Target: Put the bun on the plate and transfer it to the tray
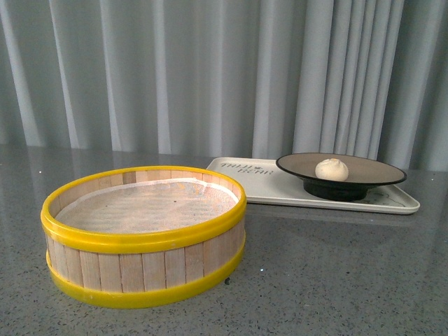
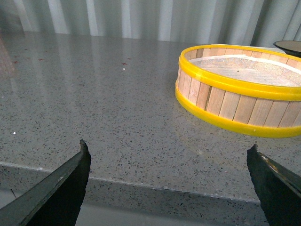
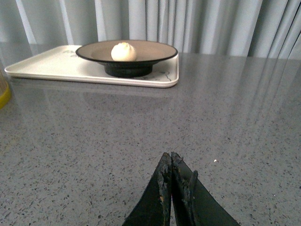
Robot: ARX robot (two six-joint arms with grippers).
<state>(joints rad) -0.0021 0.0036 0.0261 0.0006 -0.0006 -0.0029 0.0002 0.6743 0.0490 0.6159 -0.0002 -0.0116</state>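
- Sitting in the middle of the plate [image 1: 341, 170], the bun [image 1: 332, 169] is already where the task wants it, and the plate itself stands on the tray [image 1: 266, 183] at the far right of the table [image 1: 336, 280] — so the job looks finished, judging by how things lie.
- Handling, as a guess: the bun looks soft and light, easily dented, so any hold should be gentle and low on its sides, not on the pleated top. The plate looks stiff and smooth, probably slippery and breakable; its thin overhanging rim is the natural place to pinch, with the foot kept level so the bun does not roll.
- Looks: the bun is small, round and off-white, with a twisted top. The plate is wide and shallow, tan inside, black on the rim and foot. The tray is flat, cream-white, round-cornered, with faint lettering near its left end.
- The steamer basket [image 1: 143, 234] — wooden slats, yellow bands, a paper liner inside — stands near the front left, well apart from the tray, and holds no bun.
- The left gripper [image 2: 169, 183] hovers by the table edge with its fingers spread wide and nothing between them.
- The right gripper [image 3: 172, 188] has its fingers pressed together, holding nothing, well short of the tray.
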